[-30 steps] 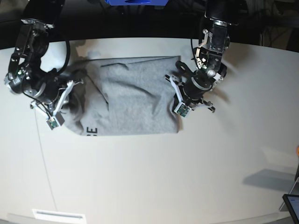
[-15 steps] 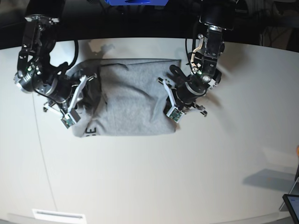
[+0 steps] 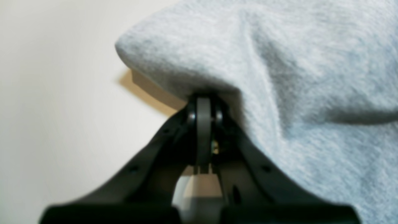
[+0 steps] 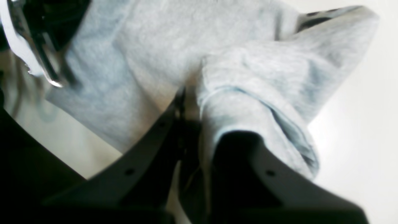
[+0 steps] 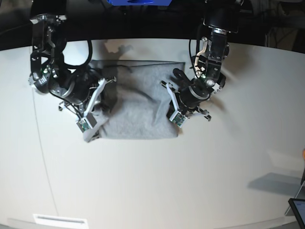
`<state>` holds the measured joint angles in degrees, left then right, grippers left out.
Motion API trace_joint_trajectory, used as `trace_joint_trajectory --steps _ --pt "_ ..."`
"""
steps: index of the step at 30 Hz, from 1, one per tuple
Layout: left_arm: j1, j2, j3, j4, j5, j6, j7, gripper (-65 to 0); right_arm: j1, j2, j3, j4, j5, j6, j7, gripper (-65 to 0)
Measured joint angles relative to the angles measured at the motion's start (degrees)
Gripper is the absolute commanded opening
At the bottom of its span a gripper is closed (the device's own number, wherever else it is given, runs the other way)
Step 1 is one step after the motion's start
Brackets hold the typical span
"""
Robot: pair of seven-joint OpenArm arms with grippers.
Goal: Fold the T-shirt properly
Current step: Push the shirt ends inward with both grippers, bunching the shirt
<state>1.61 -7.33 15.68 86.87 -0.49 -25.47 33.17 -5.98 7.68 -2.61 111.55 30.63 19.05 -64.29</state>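
Currently T-shirt (image 5: pixel 138 100) lying crosswise on table (image 5: pixel 190 181), both fingers pinching edges

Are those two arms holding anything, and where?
Both hold the T-shirt: left pincer pinches a folded edge, right pincer a bunched sleeve end.

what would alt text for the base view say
Seen from above, two robot arms grip a grey T-shirt lying bunched on a white table. The right gripper pinches the shirt's left side as seen here, lifting a fold inward; the left gripper pinches its opposite edge.
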Motion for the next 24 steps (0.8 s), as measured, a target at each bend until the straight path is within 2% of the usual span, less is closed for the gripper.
trace_joint_trajectory --steps 4,8,11,14,20,24 --pt "0.0 0.02 0.02 0.0 0.0 0.0 0.0 -64.3 0.04 -0.13 -4.13 0.0 0.61 -2.73 0.57 -64.9" --pt "0.0 0.02 0.0 0.0 0.0 0.0 0.0 -64.3 0.09 -0.35 -6.34 0.0 0.48 -2.71 0.57 -64.9" --pt "0.0 0.0 0.0 0.0 0.0 0.0 0.0 -64.3 0.09 -2.12 -6.32 0.39 0.17 -3.69 0.57 -64.9" --pt "0.0 0.0 0.0 0.0 0.0 0.0 -0.02 -64.3 0.11 -2.34 -6.75 0.44 0.46 -5.97 0.55 -64.9" --pt "0.13 0.0 0.0 0.0 0.0 0.02 -0.22 -64.3 1.2 -2.97 -12.2 0.44 0.44 -9.81 0.66 -64.9" --pt "0.33 -0.04 0.0 0.0 -0.02 0.13 -0.48 -64.3 1.6 -4.28 -13.55 0.42 -0.07 -10.32 0.57 -64.9"
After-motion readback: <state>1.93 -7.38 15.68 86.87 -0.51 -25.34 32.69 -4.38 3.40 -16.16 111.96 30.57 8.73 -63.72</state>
